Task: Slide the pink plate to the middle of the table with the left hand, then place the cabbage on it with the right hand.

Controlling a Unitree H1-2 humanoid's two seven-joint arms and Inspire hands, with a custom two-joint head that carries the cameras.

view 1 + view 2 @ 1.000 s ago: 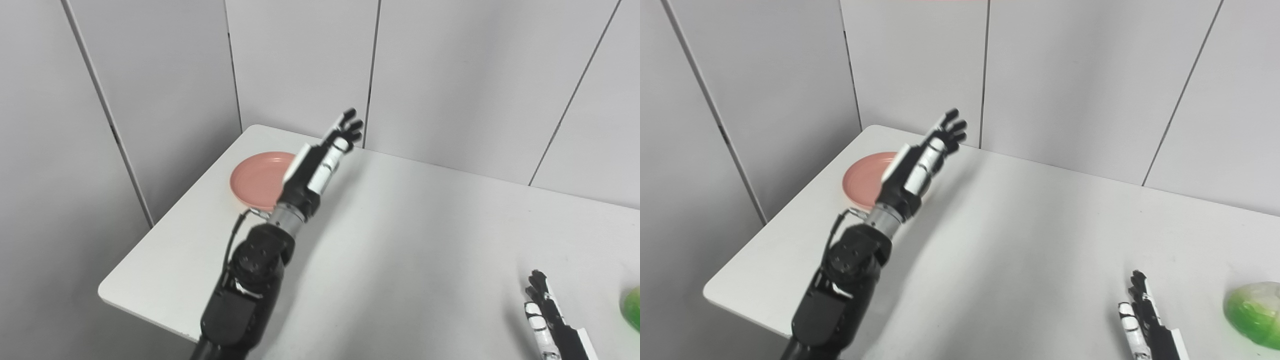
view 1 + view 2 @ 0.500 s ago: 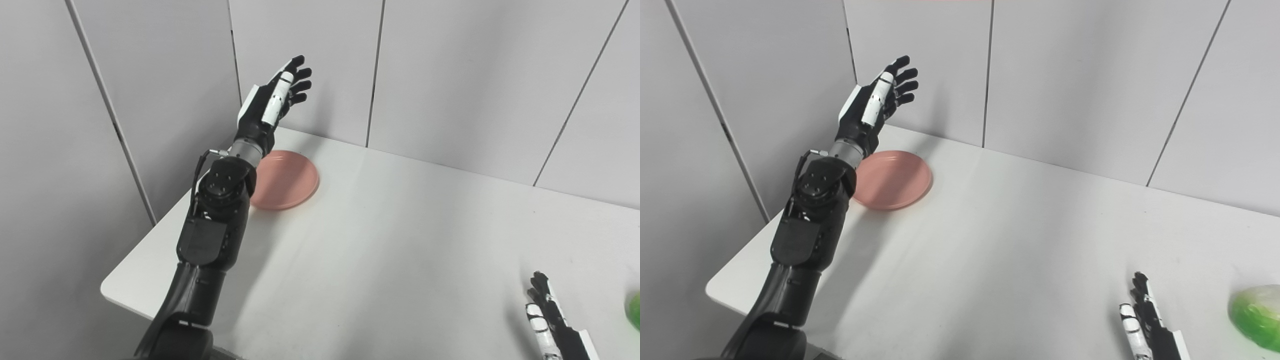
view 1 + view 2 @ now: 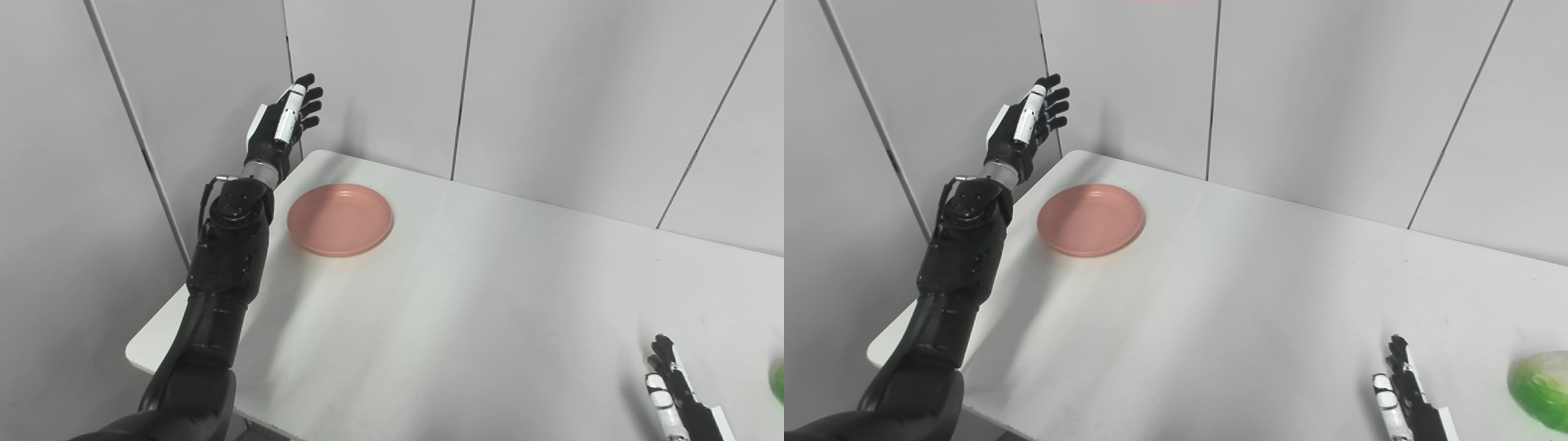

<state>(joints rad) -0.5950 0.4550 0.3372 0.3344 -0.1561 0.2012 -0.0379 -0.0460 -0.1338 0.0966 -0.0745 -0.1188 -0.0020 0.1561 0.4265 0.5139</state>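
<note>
The pink plate lies flat near the far left corner of the white table. My left hand is raised well above the table's left edge, to the left of and beyond the plate, open with fingers spread and holding nothing. My right hand rests low at the near right of the table, fingers stretched out straight and empty. The green cabbage sits at the right edge of the picture, just right of the right hand and apart from it.
Grey wall panels stand close behind and to the left of the table. The table's left edge runs under my left forearm.
My left arm swung from over the plate up and to the left, past the table's left edge, uncovering the whole plate. The plate and the right hand stayed put.
</note>
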